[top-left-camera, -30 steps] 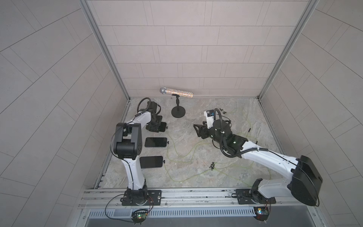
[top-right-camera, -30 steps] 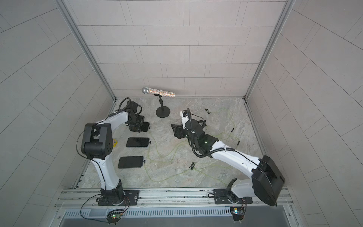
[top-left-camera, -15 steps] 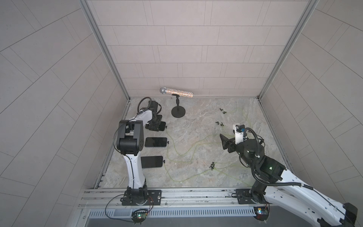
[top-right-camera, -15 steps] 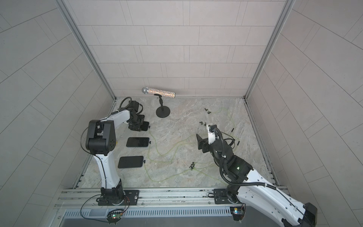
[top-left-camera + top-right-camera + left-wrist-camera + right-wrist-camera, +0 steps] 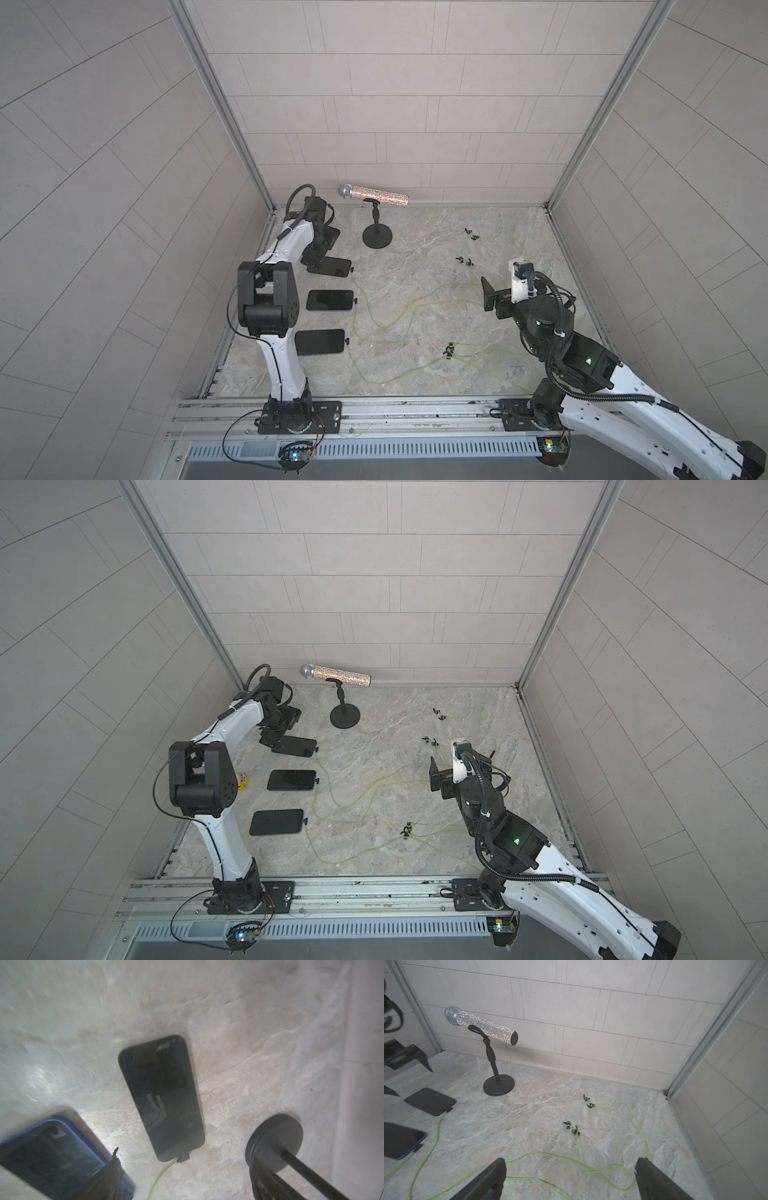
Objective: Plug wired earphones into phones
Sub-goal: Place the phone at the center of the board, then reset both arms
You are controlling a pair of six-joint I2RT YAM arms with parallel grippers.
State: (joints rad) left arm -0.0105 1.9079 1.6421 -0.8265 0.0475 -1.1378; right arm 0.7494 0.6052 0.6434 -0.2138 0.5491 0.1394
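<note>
Three black phones lie in a column at the left: far [image 5: 334,266], middle [image 5: 329,299], near [image 5: 320,341]. Each has a small black plug at its right end, from which pale green earphones cables [image 5: 399,316] trail across the floor to earbuds [image 5: 449,349]. In the left wrist view a plug [image 5: 184,1157] sits in the far phone [image 5: 162,1095]. My left gripper [image 5: 321,251] hovers over the far phone's left end, open and empty. Over the right side my right gripper [image 5: 571,1164] stands raised and open above loose cable.
A glittery microphone [image 5: 374,193] rests on a stand with a round black base [image 5: 377,237] at the back, just right of the left gripper. More earbuds [image 5: 572,1127] lie at the back right. Walls enclose three sides, and a metal rail [image 5: 395,411] runs along the front.
The right arm has pulled back from the middle of the floor to the right side. Both grippers have opened wider. The left gripper stays over the far phone.
</note>
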